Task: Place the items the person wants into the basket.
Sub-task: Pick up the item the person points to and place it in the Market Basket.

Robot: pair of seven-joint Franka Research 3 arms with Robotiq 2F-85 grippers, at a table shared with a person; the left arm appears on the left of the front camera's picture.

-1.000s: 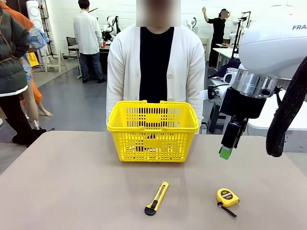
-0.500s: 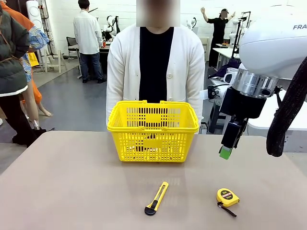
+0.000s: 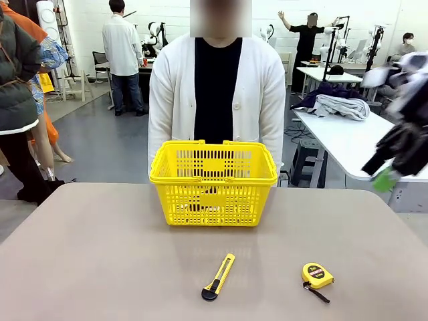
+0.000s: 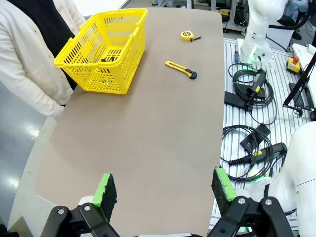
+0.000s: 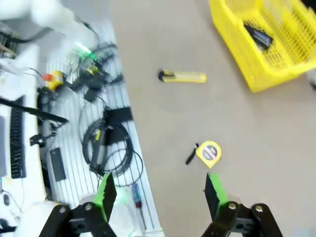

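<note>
The yellow basket (image 3: 212, 182) stands at the table's far side, right in front of the person (image 3: 214, 87), whose arms hang down. A black item (image 5: 259, 35) lies inside the basket (image 5: 266, 49); through the lattice I cannot tell which item it is, and dark shapes (image 4: 108, 59) show in the left wrist view too. My right gripper (image 3: 382, 179) is a motion-blurred shape at the right edge, off the table; its fingers (image 5: 211, 190) stand open and hold nothing. My left gripper (image 4: 163, 190) hangs open and empty over the near table end, far from the basket (image 4: 106, 49).
A yellow-and-black utility knife (image 3: 219, 276) and a round yellow tape measure (image 3: 316, 275) lie on the table's near side. Cables and boxes (image 4: 252, 89) lie on the slatted base beside the table. Other people stand far behind.
My right arm has swung from above the table's right side out toward the right edge and is blurred by motion. Basket, knife and tape measure have not moved.
</note>
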